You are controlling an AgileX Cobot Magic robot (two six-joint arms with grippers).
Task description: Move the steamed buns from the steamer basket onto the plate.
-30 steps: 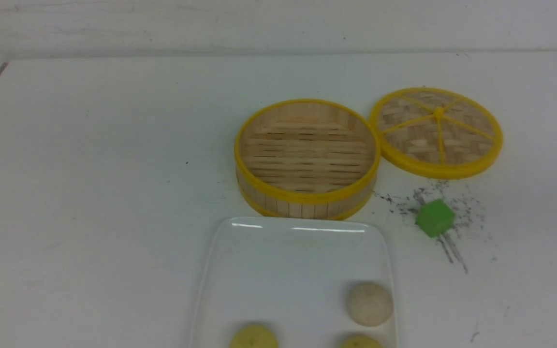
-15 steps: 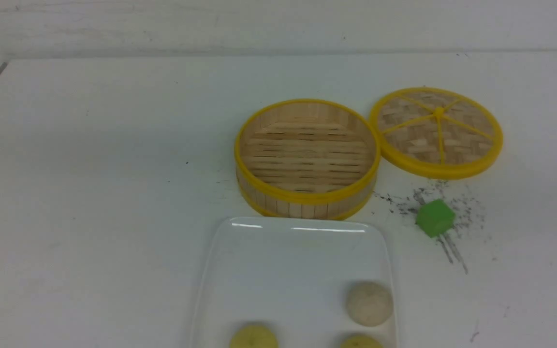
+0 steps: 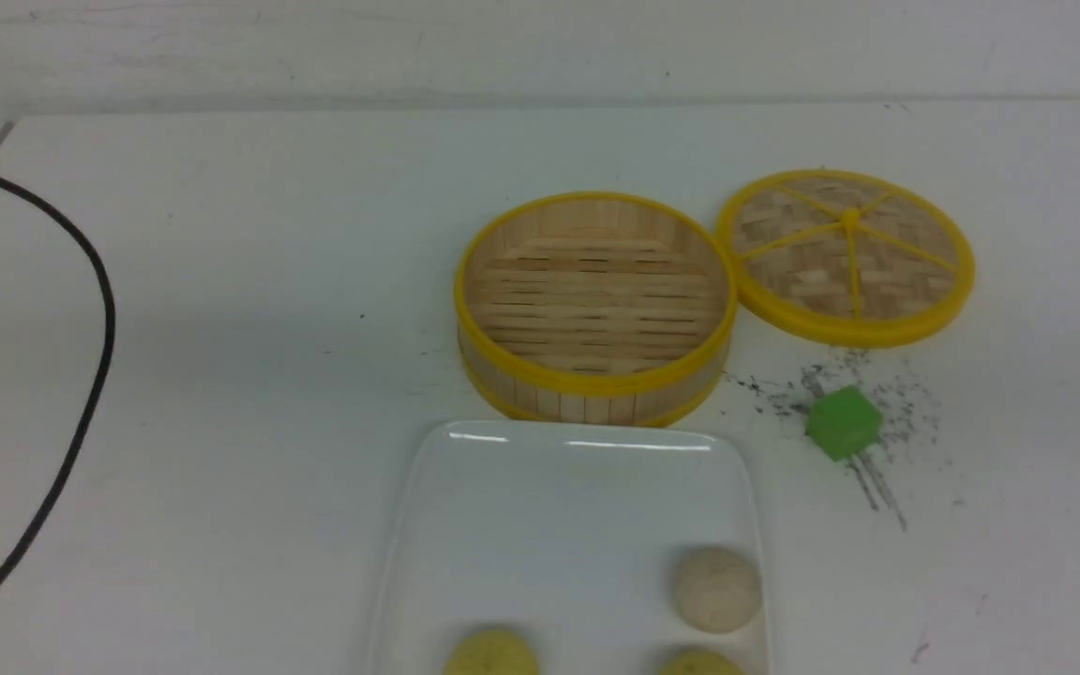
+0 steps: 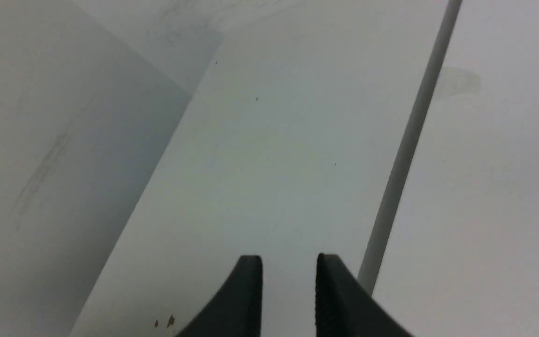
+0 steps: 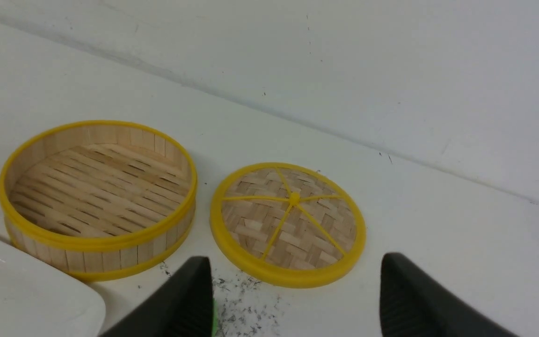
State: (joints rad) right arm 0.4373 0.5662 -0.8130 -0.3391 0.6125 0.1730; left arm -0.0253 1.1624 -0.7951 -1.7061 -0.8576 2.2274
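Steamed buns (image 3: 715,588): three on one plate (image 3: 549,506); left gripper (image 4: 289,262) narrowly parted, right gripper (image 5: 296,262) wide.

White table (image 3: 221,281) meets a plain white wall (image 3: 540,47) — evenly lit, faintly scuffed.

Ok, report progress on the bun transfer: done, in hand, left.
Done: the steamer basket shows only bare slats, and the plate holds the beige bun, left yellow bun and right yellow bun. In hand: nothing; left gripper and right gripper are both open and empty. Left: all three buns to move.
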